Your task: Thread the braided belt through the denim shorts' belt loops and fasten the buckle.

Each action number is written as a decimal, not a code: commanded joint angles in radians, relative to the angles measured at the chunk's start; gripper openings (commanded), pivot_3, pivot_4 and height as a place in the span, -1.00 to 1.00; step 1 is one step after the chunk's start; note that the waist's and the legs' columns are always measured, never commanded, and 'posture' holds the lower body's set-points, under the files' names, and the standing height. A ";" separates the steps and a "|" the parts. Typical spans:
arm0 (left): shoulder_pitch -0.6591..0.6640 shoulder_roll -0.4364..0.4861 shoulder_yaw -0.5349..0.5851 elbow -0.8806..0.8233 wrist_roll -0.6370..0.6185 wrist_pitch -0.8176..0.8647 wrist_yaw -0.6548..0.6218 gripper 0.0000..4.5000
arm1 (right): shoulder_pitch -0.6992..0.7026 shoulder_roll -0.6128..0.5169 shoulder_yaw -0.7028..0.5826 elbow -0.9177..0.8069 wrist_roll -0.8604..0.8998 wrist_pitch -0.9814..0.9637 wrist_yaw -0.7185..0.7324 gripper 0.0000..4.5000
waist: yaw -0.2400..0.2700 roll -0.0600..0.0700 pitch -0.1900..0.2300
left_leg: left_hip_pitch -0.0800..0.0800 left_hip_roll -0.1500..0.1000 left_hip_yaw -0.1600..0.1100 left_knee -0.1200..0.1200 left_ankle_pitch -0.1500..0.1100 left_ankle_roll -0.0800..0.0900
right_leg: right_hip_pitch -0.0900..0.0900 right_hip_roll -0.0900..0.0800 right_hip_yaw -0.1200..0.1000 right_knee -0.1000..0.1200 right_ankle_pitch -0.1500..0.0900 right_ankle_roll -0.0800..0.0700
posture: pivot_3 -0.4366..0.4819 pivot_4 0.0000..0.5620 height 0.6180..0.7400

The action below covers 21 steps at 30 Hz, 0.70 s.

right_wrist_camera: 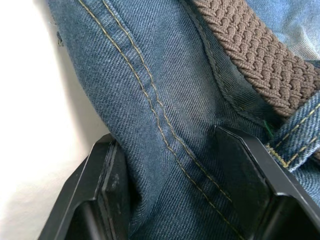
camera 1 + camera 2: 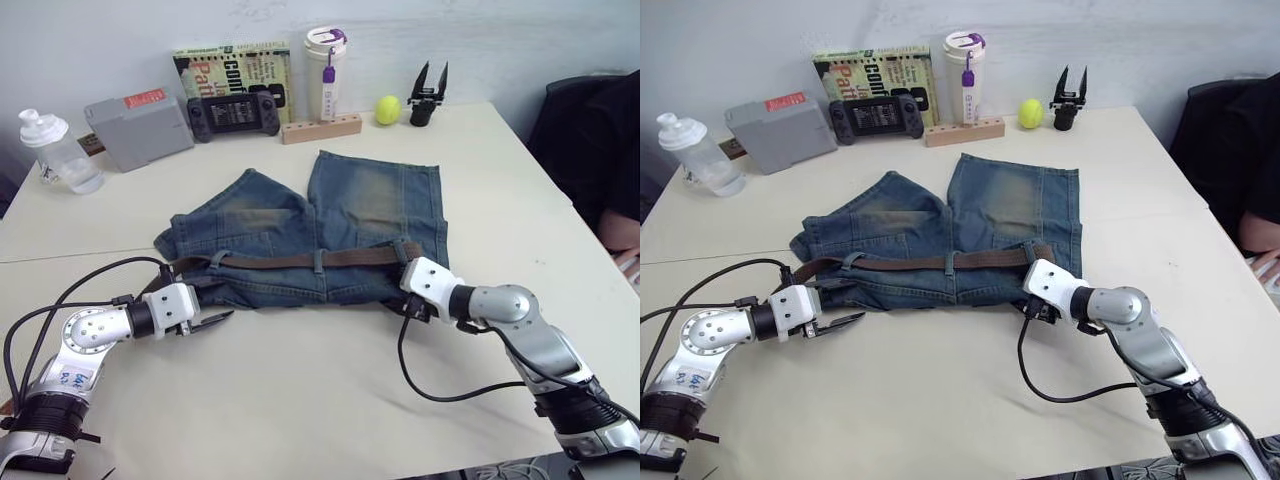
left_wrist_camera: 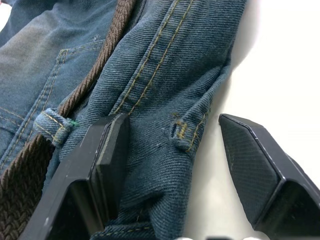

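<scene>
The denim shorts (image 2: 330, 225) lie flat mid-table, waistband toward me. The braided belt (image 2: 300, 260) runs along the waistband under belt loops (image 2: 318, 258), and its left end curls down at the shorts' left corner. I cannot make out the buckle. My left gripper (image 2: 212, 321) is open at the waistband's left end; one finger (image 3: 107, 150) rests on the denim by a loop (image 3: 187, 131), the other on the table. My right gripper (image 2: 1038, 303) is open at the waistband's right end, fingers (image 1: 245, 170) straddling the denim just below the belt (image 1: 255, 55).
Along the far edge stand a plastic bottle (image 2: 55, 150), a grey box (image 2: 140, 128), a game controller (image 2: 232, 112), a book (image 2: 235, 62), a tumbler (image 2: 325, 72), a wooden block (image 2: 320, 128), a yellow ball (image 2: 388, 109) and a spare black gripper (image 2: 428, 95). A person (image 2: 600, 150) sits at the right.
</scene>
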 commanded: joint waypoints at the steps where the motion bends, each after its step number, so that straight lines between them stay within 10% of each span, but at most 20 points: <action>1: 0.068 -0.004 -0.035 -0.045 0.031 0.050 -0.053 0.41 | -0.001 0.004 -0.017 -0.026 0.017 0.008 0.011 0.26 | 0.005 0.003 0.001 | -0.001 -0.002 -0.003 0.004 0.004 -0.005 | -0.005 -0.003 -0.001 0.002 -0.002 0.002 | -0.05 -0.47 0.61; 21: 0.175 0.113 0.202 -0.487 -0.339 0.609 -0.204 0.41 | 0.009 -0.175 -0.243 -0.057 0.249 0.127 0.209 0.26 | 0.056 0.005 0.012 | -0.023 0.001 0.007 0.008 -0.002 -0.004 | -0.023 -0.003 0.005 -0.009 0.001 0.004 | -0.05 -0.47 0.61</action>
